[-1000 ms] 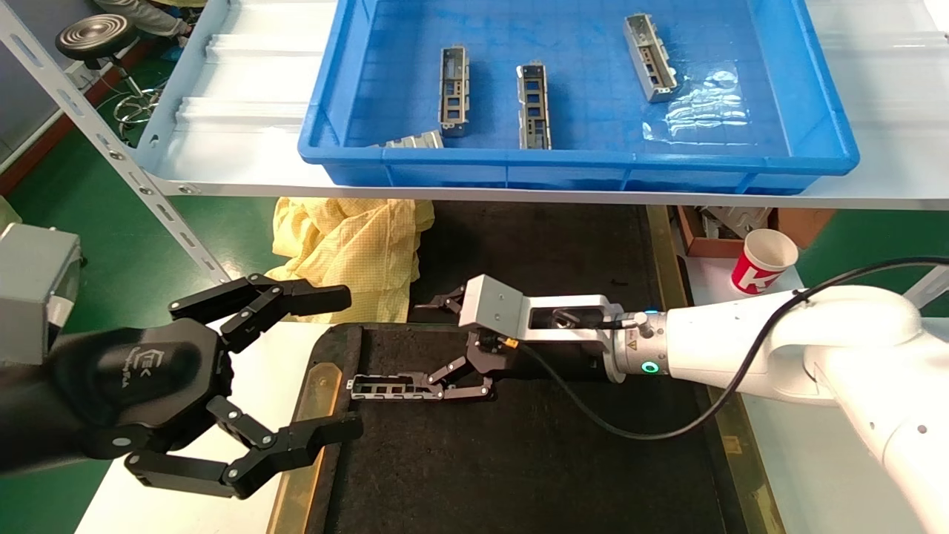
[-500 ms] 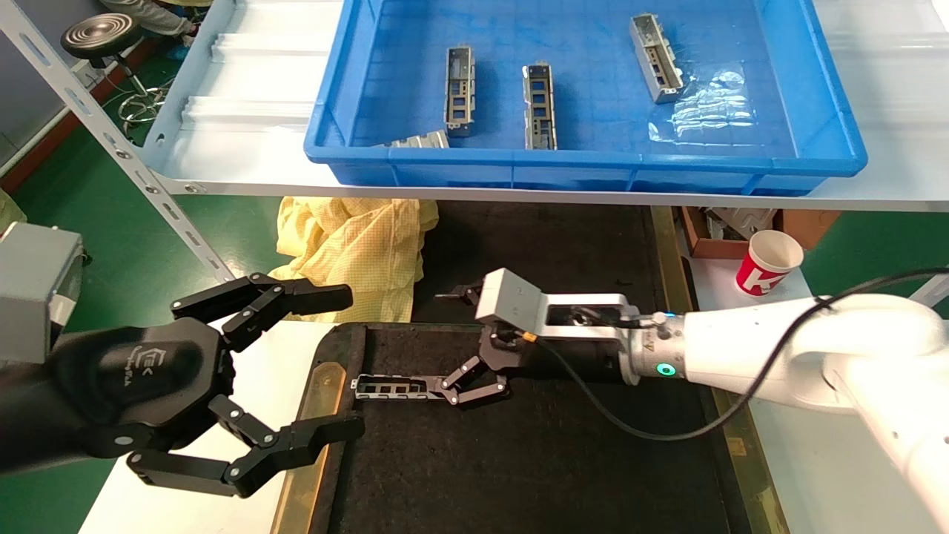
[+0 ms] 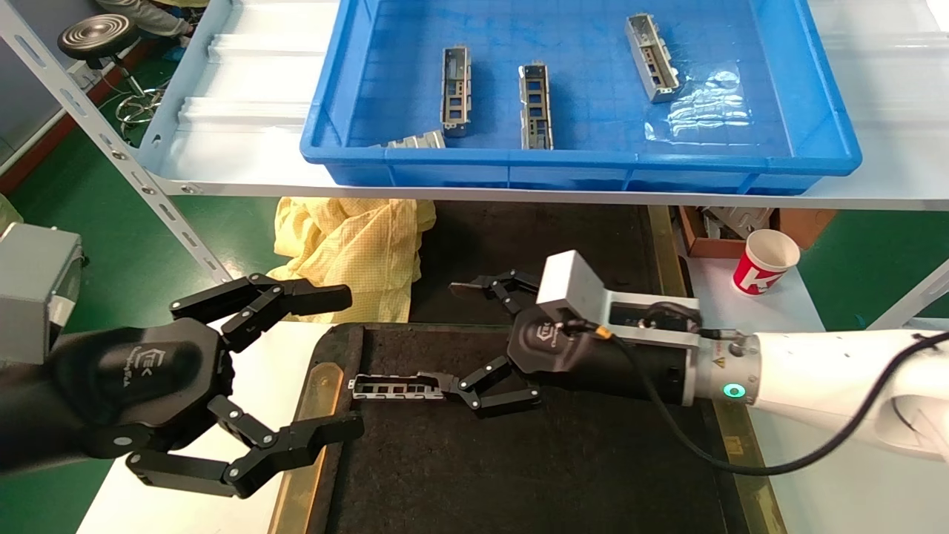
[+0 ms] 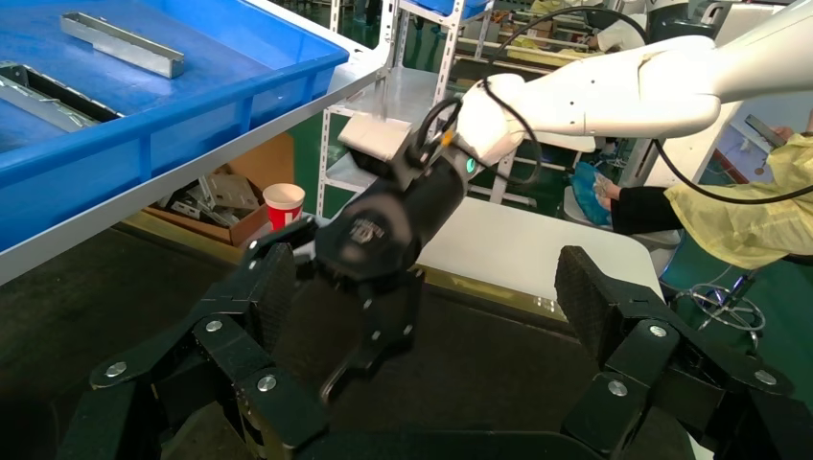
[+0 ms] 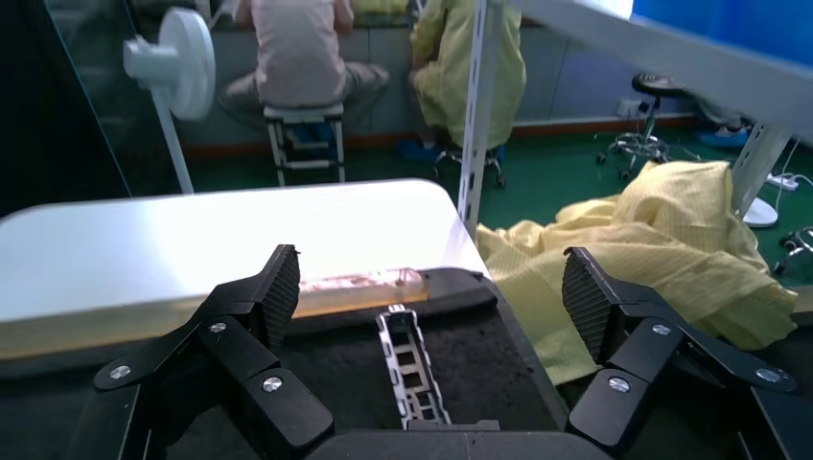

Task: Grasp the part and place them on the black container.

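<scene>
One part [image 3: 397, 386], a silver-grey channel with rectangular cutouts, lies flat on the black container [image 3: 519, 460] near its left brass strip. My right gripper [image 3: 454, 335] is open just right of it. In the right wrist view the part [image 5: 412, 374] lies on the felt between the wide-apart pads of that gripper [image 5: 431, 287], touching neither. My left gripper [image 3: 345, 362] is open and empty, parked over the tray's left edge; it also shows in the left wrist view [image 4: 429, 292]. Several more parts [image 3: 535, 104] lie in the blue crate.
The blue crate [image 3: 578, 159] stands on a white shelf above and behind the tray. A yellow cloth [image 3: 356, 248] lies at the tray's far left. A red and white paper cup [image 3: 764, 261] and a cardboard box stand at the right.
My right arm has drawn back to the right and rolled its wrist. The part has stayed in place on the tray. The left arm has not moved.
</scene>
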Controlling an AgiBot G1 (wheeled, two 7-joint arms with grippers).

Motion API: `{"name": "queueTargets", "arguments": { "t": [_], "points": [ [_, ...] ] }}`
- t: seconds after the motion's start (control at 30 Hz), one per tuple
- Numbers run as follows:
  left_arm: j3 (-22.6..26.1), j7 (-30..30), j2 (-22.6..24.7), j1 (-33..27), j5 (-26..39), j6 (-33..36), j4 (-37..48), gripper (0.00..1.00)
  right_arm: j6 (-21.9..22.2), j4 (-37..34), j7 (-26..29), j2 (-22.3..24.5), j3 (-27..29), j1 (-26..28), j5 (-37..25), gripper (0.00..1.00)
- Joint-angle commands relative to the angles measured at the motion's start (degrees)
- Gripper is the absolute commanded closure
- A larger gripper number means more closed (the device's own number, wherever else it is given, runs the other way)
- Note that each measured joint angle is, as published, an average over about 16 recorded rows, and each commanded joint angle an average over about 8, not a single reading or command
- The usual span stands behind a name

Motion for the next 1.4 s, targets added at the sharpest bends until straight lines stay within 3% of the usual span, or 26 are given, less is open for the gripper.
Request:
{"name": "queueTargets", "arguments": {
  "t": [0.03,1.4],
  "points": [
    [0.00,0.00,0.00,0.00,0.00,0.00,0.00,0.00,-0.57,1.91,1.38,1.34,1.58,-0.96,0.02,0.00],
    [0.00,0.00,0.00,0.01,0.00,-0.01,0.01,0.00,-11.87,39.90,28.44,27.92,32.85,-20.01,0.50,0.00]
  ]
}}
